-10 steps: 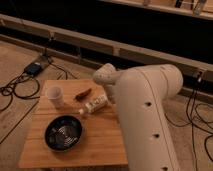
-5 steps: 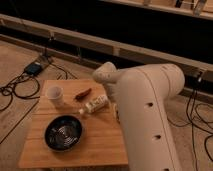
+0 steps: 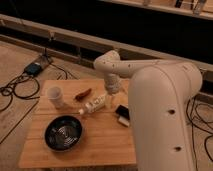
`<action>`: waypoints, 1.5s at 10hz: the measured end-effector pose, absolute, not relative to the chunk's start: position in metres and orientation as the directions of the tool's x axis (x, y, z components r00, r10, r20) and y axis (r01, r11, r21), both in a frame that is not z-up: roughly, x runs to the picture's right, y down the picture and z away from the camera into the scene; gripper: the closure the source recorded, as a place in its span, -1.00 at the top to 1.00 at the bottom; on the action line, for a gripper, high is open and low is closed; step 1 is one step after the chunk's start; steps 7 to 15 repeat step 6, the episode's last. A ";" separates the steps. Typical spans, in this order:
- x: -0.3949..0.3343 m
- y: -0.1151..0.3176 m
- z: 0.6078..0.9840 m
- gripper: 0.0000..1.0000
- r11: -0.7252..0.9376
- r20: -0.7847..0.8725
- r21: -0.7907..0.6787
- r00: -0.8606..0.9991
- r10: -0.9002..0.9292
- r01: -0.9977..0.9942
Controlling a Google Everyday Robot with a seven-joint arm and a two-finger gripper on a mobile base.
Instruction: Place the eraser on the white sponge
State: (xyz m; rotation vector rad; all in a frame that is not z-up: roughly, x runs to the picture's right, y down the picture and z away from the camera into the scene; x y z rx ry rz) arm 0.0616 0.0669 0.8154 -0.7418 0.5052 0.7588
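Observation:
The eraser [image 3: 123, 112], a small flat black block, lies on the wooden table [image 3: 100, 142] near its right edge. The white sponge [image 3: 122, 120] shows as a small pale block right at the eraser's front edge. I cannot tell whether the two touch or overlap. My gripper [image 3: 111, 95] hangs down from the white wrist. It is just left of and behind the eraser, above the table. The big white arm [image 3: 160, 115] fills the right side and hides the table's right edge.
A whitish bottle-like thing [image 3: 93, 105] lies left of the gripper. A small reddish-brown object [image 3: 83, 93] lies behind it. A white cup [image 3: 55, 96] stands at the back left and a round black ribbed bowl [image 3: 63, 132] at the front left. Cables [image 3: 20, 85] run over the floor on the left.
The arm's bulk has shifted a little to the right. The black eraser and the pale sponge beside it now show at the table's right side. Before, the arm hid them.

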 end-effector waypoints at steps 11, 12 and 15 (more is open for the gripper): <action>0.045 0.053 0.796 0.60 0.434 -0.608 -0.425 0.606 0.513 -0.794; 0.045 0.053 0.796 0.60 0.434 -0.608 -0.425 0.606 0.513 -0.794; 0.045 0.053 0.796 0.60 0.434 -0.608 -0.425 0.606 0.513 -0.794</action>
